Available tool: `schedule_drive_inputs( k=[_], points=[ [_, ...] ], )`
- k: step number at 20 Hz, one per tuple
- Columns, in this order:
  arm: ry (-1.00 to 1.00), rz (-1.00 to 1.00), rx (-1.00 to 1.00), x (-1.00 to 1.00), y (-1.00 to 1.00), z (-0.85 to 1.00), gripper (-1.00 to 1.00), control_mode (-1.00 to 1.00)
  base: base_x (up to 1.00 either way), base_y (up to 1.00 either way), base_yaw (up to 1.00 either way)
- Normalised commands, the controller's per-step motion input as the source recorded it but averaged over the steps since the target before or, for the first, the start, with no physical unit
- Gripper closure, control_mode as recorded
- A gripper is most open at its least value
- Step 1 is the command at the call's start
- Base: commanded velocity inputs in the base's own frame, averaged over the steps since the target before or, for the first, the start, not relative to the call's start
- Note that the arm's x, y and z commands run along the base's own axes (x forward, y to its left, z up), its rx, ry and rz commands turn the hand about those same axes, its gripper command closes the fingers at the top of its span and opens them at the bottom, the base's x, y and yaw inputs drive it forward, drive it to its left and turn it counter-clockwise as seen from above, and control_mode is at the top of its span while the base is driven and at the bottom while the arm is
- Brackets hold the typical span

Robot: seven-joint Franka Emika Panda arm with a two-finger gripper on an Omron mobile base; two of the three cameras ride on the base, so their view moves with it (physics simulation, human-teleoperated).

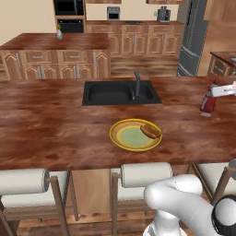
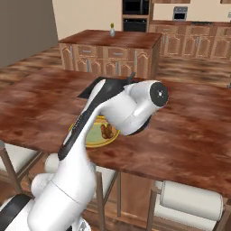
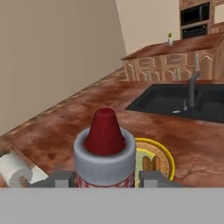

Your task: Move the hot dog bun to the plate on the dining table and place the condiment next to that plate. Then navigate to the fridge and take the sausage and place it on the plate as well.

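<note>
On the dining table (image 1: pixel 50 124) lies the yellow-rimmed plate (image 1: pixel 120 139) with the tan hot dog bun (image 1: pixel 150 131) on its right side. The dark red condiment (image 1: pixel 208 104) stands far to the plate's right, slightly tilted, and my gripper (image 1: pixel 215 91) is shut on its upper part; whether its base touches the wood I cannot tell. In the hand view the condiment (image 3: pixel 104 151), red cone cap on a grey collar, sits between my fingertips (image 3: pixel 151 178), with the plate (image 3: pixel 168 159) and bun (image 3: pixel 151 162) just beyond. My arm hides part of the plate (image 2: pixel 92 140) and bun (image 2: pixel 107 131) in the right base view.
A black sink (image 1: pixel 120 92) with a black faucet (image 1: pixel 137 84) is set in the table behind the plate. The grey fridge (image 1: pixel 191 37) stands at the back right. An island (image 1: pixel 55 44) with a small vase (image 1: pixel 59 32) lies behind. Stools (image 1: pixel 145 174) line the near edge.
</note>
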Motion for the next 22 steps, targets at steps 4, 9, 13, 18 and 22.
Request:
schedule_drive_inputs(
  k=[4, 9, 13, 18, 22],
  points=[
    [-0.02, 0.49, 0.03, 0.63, -0.49, -0.94, 1.0, -1.0, 0.0, 0.0, 0.0],
    [0.0, 0.41, 0.01, 0.76, -0.03, -0.78, 1.0, -1.0, 0.0, 0.0, 0.0],
    [0.0, 0.27, 0.0, 0.54, 0.09, -0.6, 1.0, -1.0, 0.0, 0.0, 0.0],
    [-0.01, 0.19, 0.0, 0.41, 0.03, -0.51, 1.0, -1.0, 0.0, 0.0, 0.0],
    [0.0, 0.13, 0.0, 0.36, 0.21, -0.47, 1.0, -1.0, 0.0, 0.0, 0.0]
  ],
)
